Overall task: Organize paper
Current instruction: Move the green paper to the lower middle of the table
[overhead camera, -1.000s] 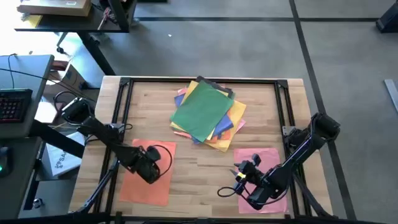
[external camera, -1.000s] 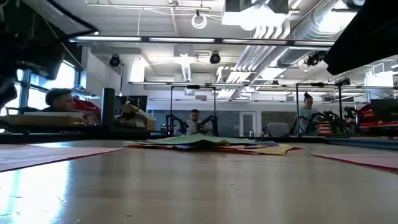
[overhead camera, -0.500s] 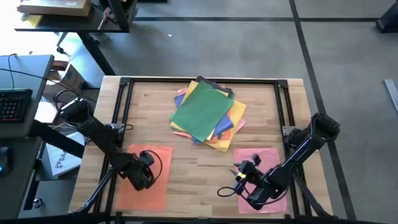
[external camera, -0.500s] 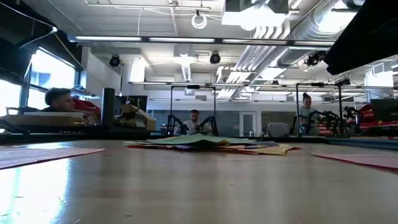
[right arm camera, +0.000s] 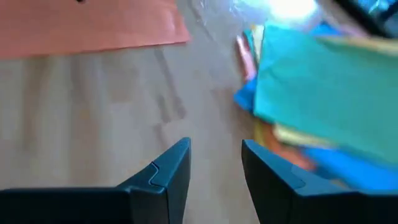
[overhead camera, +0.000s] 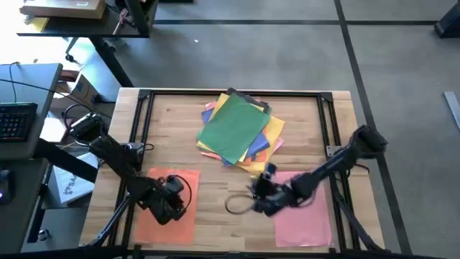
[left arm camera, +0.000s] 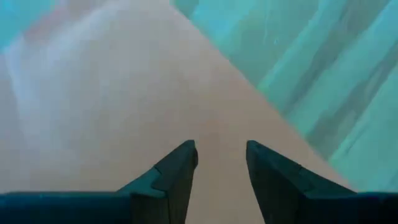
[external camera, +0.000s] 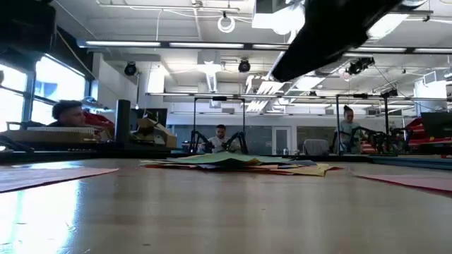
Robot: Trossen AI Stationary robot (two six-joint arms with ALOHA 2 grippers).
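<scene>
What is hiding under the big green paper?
Under the green paper lie more sheets: yellow, blue, orange and a dark one peek out at its edges. How many there are, and their covered middles, cannot be seen.

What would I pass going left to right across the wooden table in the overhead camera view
orange sheet → left gripper hovering over that sheet's right part → right gripper over bare wood → pink sheet. The mixed pile of coloured paper lies farther back, so it is left out.
</scene>
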